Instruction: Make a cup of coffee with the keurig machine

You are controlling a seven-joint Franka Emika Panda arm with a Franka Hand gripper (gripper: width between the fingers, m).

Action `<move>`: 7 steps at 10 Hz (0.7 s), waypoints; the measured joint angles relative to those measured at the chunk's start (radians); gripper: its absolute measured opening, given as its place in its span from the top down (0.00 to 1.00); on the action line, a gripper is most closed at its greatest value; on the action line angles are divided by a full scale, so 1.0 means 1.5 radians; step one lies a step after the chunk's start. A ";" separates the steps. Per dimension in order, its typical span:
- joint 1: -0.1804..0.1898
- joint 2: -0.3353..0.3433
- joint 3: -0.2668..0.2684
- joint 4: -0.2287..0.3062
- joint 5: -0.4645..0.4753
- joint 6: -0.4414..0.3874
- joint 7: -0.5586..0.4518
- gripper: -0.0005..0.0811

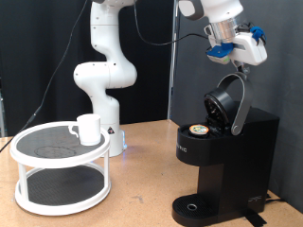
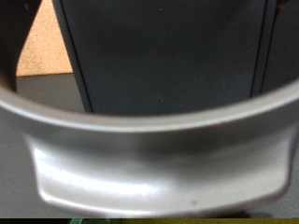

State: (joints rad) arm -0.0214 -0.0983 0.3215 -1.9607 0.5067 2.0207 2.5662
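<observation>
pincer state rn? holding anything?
Pincer: at the raised silver handle of the boxy black coffee machine's open lid; shut, nothing seen between its fingers.

You're looking at a matte black keurig machine (image 1: 222,161) with a silver-rimmed lid (image 1: 230,104) and a tan-topped pod (image 1: 198,130). White cup (image 1: 89,129) on a white rack (image 1: 61,168) with dark mesh shelves. Table (image 1: 142,189) showing brown wood; hand (image 1: 239,62) showing white and blue.
</observation>
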 joint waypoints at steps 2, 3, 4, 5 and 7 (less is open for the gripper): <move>-0.003 0.000 -0.002 0.000 0.000 -0.001 -0.003 0.99; -0.006 -0.002 -0.005 0.000 0.000 -0.004 -0.006 0.99; -0.010 -0.005 -0.009 0.000 0.000 -0.009 -0.015 0.99; -0.014 -0.008 -0.014 0.001 0.000 -0.017 -0.026 0.99; -0.023 -0.014 -0.025 0.002 0.000 -0.034 -0.051 0.99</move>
State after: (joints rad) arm -0.0553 -0.1190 0.2841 -1.9575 0.5067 1.9700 2.4892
